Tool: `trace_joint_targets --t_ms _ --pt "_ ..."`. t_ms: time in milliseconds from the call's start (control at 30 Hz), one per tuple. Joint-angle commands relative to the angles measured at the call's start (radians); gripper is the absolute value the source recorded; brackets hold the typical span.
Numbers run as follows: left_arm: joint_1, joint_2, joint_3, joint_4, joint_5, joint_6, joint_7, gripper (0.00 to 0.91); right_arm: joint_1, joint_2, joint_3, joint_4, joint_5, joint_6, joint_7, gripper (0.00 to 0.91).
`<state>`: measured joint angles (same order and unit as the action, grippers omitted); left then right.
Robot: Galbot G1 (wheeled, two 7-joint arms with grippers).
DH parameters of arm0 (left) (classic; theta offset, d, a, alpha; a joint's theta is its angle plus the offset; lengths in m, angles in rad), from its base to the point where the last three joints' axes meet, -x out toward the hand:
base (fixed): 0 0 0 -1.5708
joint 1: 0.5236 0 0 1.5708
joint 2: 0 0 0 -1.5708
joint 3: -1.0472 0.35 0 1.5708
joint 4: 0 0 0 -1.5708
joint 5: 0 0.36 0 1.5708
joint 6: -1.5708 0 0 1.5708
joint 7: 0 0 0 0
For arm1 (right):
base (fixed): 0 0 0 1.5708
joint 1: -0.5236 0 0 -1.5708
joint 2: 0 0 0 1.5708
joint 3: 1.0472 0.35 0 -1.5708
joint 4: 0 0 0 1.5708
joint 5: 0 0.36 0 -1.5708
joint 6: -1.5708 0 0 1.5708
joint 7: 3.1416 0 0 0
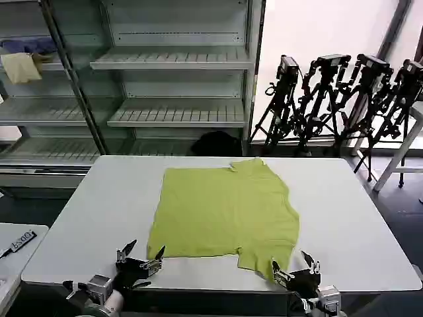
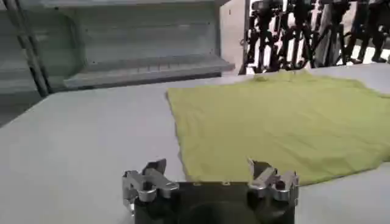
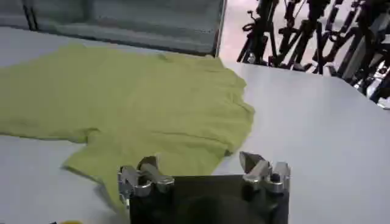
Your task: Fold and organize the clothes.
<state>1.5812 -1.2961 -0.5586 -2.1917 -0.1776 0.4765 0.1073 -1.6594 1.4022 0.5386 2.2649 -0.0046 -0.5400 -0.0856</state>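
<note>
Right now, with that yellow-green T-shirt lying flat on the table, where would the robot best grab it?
Probably at the near edge. The T-shirt lies flat, so only its edges offer something to pinch. Its near-left corner sits just ahead of the open left gripper, and the near sleeve flap just ahead of the open right gripper. Coming in low from the robot's own side of the white table suits both.

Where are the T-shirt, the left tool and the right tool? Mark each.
T-shirt (image 1: pixel 225 211): head view, middle of the cloth.
Left tool (image 1: pixel 140 256): head view, midway between its open fingertips.
Right tool (image 1: pixel 293 263): head view, midway between its open fingertips.
</note>
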Motion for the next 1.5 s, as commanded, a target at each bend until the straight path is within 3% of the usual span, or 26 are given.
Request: trace_joint_targets --t_ms 33,100,167,200,467,500,600,633,1100,1267,1300,1333,1367,1500 --pt "0.008 -0.005 0.021 0.013 0.030 -0.009 -0.005 0.907 -0.005 0.001 -0.016 -0.004 -0.017 0.001 0.002 0.544" --pt "0.007 -0.004 0.020 0.020 0.032 -0.009 -0.005 0.907 -0.005 0.002 -0.017 -0.005 -0.018 0.001 0.002 0.423" --pt "0.008 -0.003 0.019 0.028 0.031 -0.011 -0.005 0.746 -0.004 0.003 -0.017 -0.009 -0.024 0.001 0.001 0.302" --pt "0.009 -0.002 0.019 0.029 0.031 -0.012 -0.005 0.584 -0.004 0.003 -0.017 -0.011 -0.026 0.001 0.000 0.242" --pt "0.013 -0.001 0.020 0.038 0.038 -0.026 -0.004 0.373 -0.005 0.003 -0.015 -0.035 -0.030 -0.008 -0.010 0.071" --pt "0.013 -0.001 0.020 0.039 0.037 -0.026 -0.004 0.302 -0.005 0.004 -0.015 -0.037 -0.030 -0.010 -0.011 0.000" --pt "0.013 0.000 0.019 0.040 0.037 -0.028 -0.002 0.141 -0.006 0.005 -0.014 -0.038 -0.028 -0.011 -0.013 0.000" --pt "0.013 0.000 0.019 0.041 0.037 -0.029 0.000 0.010 -0.007 0.005 -0.015 -0.037 -0.027 -0.011 -0.013 0.000" --pt "0.017 0.004 0.015 0.036 0.033 -0.048 0.035 0.000 -0.007 0.012 -0.010 -0.007 0.071 0.060 0.002 0.000" --pt "0.016 0.001 0.015 0.040 0.040 -0.059 0.033 0.000 -0.006 0.012 -0.005 -0.004 0.076 0.059 0.007 0.000" --pt "0.016 0.000 0.015 0.041 0.046 -0.061 0.024 0.081 -0.007 0.012 -0.005 -0.005 0.076 0.059 0.007 0.000" --pt "0.016 -0.002 0.014 0.042 0.052 -0.064 0.018 0.544 -0.007 0.011 -0.004 -0.006 0.076 0.059 0.007 0.000" --pt "0.016 -0.002 0.012 0.045 0.069 -0.075 0.019 0.907 -0.008 0.011 -0.003 -0.007 0.076 0.060 0.007 0.000" --pt "0.023 0.002 0.011 0.054 0.096 -0.086 0.017 0.907 -0.006 0.010 -0.003 -0.012 0.073 0.060 0.006 0.000"
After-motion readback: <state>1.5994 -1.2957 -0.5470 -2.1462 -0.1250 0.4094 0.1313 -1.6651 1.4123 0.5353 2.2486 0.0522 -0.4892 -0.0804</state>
